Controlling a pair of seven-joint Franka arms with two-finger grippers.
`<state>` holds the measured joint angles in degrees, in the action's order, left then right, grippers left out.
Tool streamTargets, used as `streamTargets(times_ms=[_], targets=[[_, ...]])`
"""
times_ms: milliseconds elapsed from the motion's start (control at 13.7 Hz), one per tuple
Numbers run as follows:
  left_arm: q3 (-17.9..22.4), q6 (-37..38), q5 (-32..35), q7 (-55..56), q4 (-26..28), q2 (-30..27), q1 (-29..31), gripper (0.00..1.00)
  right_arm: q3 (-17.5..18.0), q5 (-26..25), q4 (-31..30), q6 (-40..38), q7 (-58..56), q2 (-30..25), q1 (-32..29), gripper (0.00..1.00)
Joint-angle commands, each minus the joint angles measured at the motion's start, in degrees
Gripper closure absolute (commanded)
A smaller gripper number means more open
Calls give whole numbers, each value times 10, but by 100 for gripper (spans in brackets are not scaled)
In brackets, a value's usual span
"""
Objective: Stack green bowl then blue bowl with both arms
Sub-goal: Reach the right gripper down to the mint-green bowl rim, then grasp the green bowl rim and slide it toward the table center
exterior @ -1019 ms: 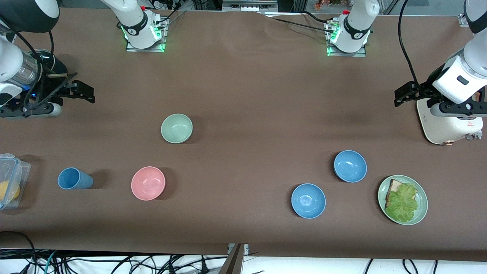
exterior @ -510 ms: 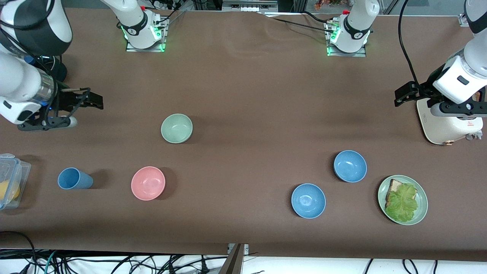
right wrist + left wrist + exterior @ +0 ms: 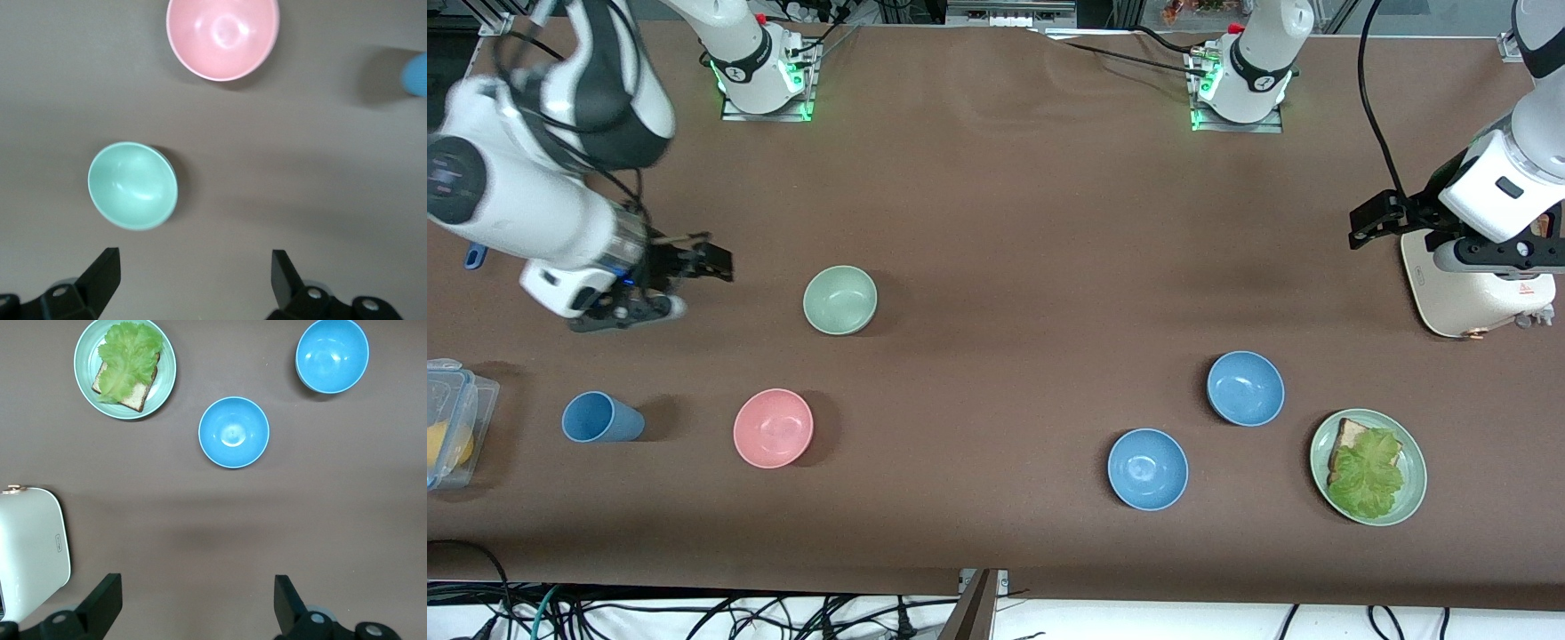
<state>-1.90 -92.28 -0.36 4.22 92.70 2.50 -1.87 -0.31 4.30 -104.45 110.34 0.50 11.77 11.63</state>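
The green bowl [image 3: 839,300] sits upright and empty on the brown table; it also shows in the right wrist view [image 3: 133,185]. My right gripper [image 3: 703,262] is open and empty, high over the table beside the green bowl, toward the right arm's end, apart from it [image 3: 193,280]. Two blue bowls stand toward the left arm's end: one [image 3: 1245,388] farther from the front camera [image 3: 233,432], one [image 3: 1147,468] nearer [image 3: 331,355]. My left gripper [image 3: 1374,218] waits open and empty above the table beside a white appliance [image 3: 195,600].
A pink bowl [image 3: 773,428] and a blue cup [image 3: 600,418] lie nearer the front camera than the green bowl. A green plate [image 3: 1409,498] with bread and lettuce sits beside the blue bowls. A white appliance [image 3: 1476,284] and a plastic box [image 3: 449,422] stand at the table's ends.
My right arm has swung in from the right arm's end of the table toward the green bowl, gripper still open. The left arm and the bowls have not moved.
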Motion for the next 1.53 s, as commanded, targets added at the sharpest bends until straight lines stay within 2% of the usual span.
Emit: streamTargets(times_ms=[0,291,437,728,947,1092,1238,1456], targets=[[0,13,10,6,-16,5,-1,0,2,4,-85,101,59,0,43,0],[0,13,10,6,-16,5,-1,0,5,4,-211,257,72,3,59,0],[0,13,9,6,-16,5,-1,0,6,5,-240,292,78,9,59,0],[0,13,9,6,-16,5,0,0,8,6,-240,322,93,41,59,2],[1,13,9,6,-16,5,0,0,8,7,-238,347,94,62,59,9],[1,13,8,6,-16,5,0,0,9,37,-237,350,93,71,59,15],[1,13,8,6,-16,5,0,0,12,43,-236,349,93,73,59,31],[1,13,8,6,-16,5,0,0,13,43,-236,350,93,77,59,62]])
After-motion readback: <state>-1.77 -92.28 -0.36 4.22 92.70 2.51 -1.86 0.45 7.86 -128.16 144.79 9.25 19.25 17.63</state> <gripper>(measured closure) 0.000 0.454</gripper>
